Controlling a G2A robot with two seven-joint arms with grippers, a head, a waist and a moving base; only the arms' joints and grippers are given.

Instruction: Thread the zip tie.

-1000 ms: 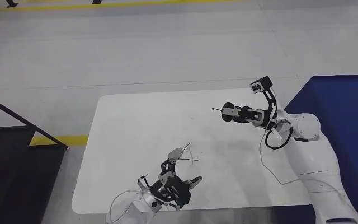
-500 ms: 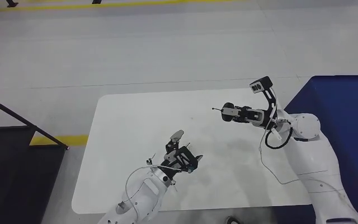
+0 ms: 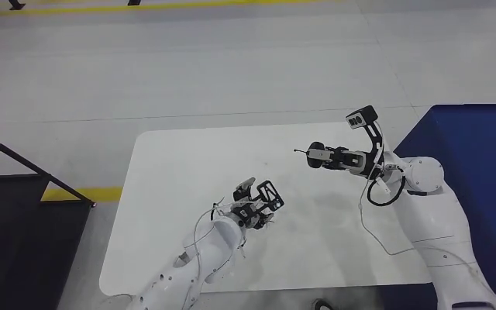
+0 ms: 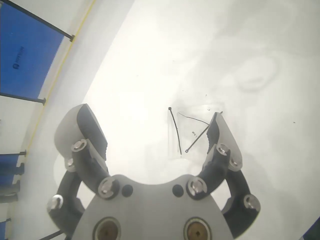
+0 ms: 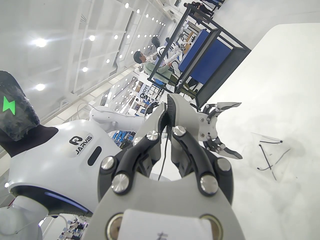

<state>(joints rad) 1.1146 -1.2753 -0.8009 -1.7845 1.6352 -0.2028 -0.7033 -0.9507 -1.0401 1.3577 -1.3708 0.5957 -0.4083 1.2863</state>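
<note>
Zip ties (image 4: 176, 131) lie loose on the table (image 4: 225, 38), dead ahead of the left gripper (image 4: 151, 114) and below it, inside its gap but crowding one finger (image 4: 220, 136). Jaws are spread wide with nothing in them. The straightest tie runs lengthways out from the palm, square across the closing line, which suits a pinch. A second lies beside it at a slant. The right gripper (image 3: 312, 153) sits well apart, clamped on a thin black strip, the held zip tie (image 3: 299, 151) by my reading. The left arm is far nearer, so I'd call for a straight drop, nudged toward that crowded finger.
</note>
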